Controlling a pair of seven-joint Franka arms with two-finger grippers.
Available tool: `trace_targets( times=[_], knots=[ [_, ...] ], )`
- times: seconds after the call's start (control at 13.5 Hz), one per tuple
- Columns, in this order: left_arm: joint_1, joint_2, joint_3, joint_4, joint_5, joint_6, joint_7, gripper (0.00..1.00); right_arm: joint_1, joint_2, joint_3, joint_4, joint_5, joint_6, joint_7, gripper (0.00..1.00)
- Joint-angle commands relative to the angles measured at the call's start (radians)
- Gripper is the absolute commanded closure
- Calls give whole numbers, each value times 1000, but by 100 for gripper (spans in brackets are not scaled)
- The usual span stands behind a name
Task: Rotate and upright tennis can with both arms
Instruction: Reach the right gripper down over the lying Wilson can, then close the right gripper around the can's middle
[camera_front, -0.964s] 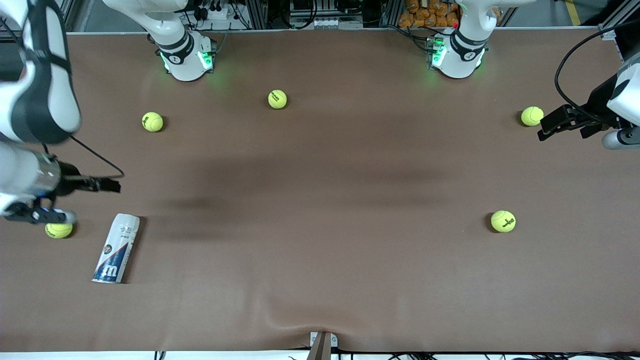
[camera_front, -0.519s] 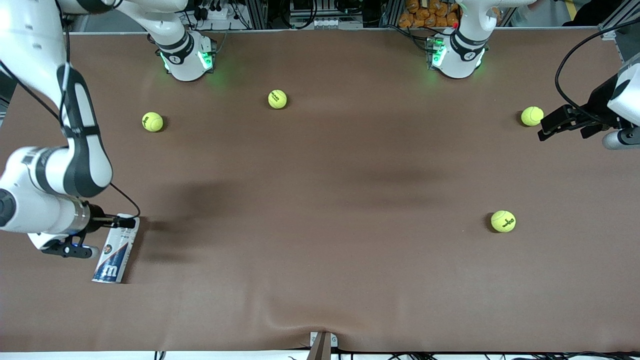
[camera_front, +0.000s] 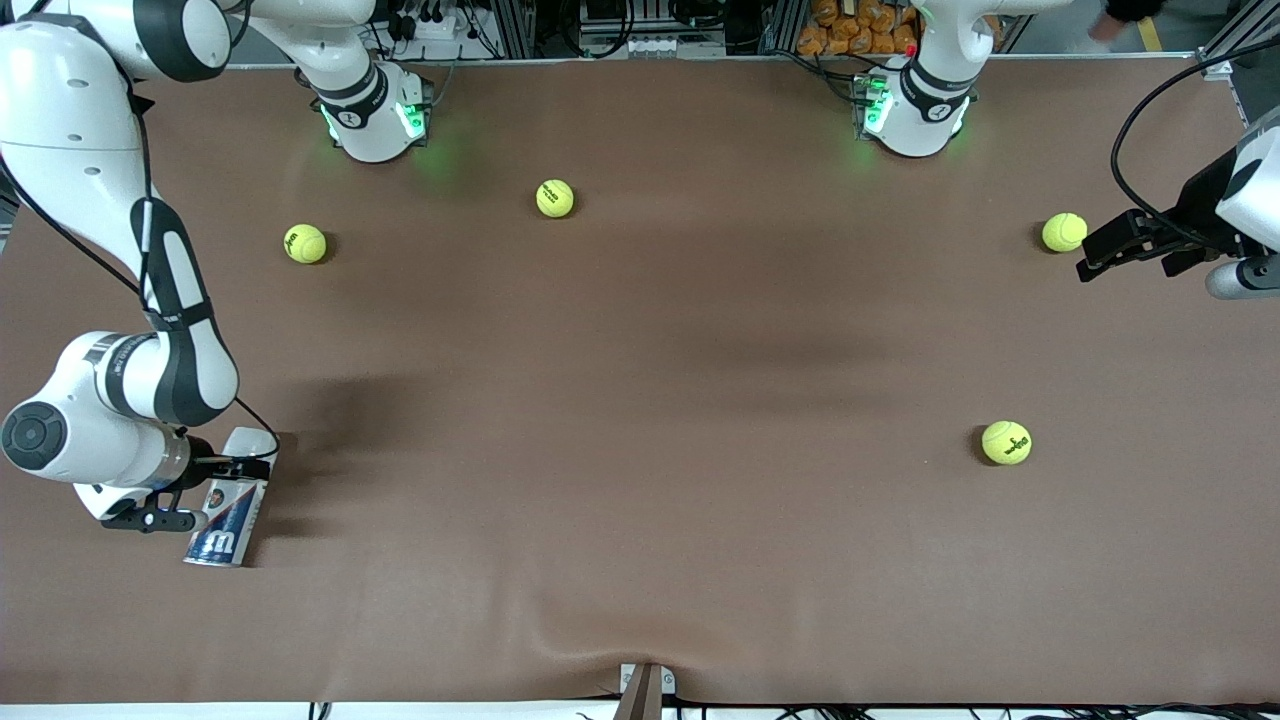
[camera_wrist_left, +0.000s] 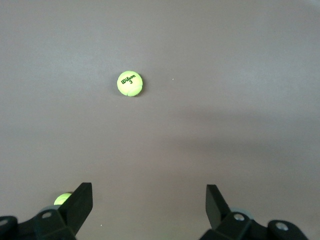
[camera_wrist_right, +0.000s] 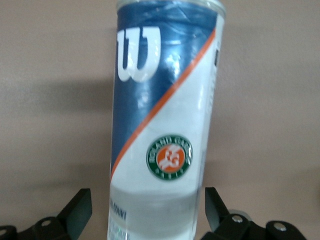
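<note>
Tennis can (camera_front: 226, 510) lies flat between right gripper's (camera_wrist_right: 145, 210) spread jaws.

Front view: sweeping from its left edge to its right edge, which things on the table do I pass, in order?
Right gripper over the lying tennis can → tennis ball → tennis ball → tennis ball → tennis ball → left gripper, open, waiting beside that last ball.

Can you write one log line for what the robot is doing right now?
tennis can: lying flat | right gripper: open, fingers straddling the can | left gripper: open, waiting over bare table near a tennis ball
</note>
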Motion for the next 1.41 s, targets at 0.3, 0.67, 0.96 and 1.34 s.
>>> trace_targets(
  times=[0.3, 0.67, 0.96, 1.34],
  knots=[
    [7, 8, -6, 21, 3, -21, -11, 0, -20, 63, 16, 30, -9, 79, -57, 0],
    [7, 8, -5, 23, 3, -24, -11, 0, -24, 70, 17, 33, -3, 72, -180, 32],
    [10, 8, -5, 23, 3, -24, -11, 0, -1, 14, 55, 37, -3, 26, -234, 31],
    [4, 8, -6, 23, 3, -24, -13, 0, 69, -90, 114, 36, -7, -190, -295, 30]
  ],
)
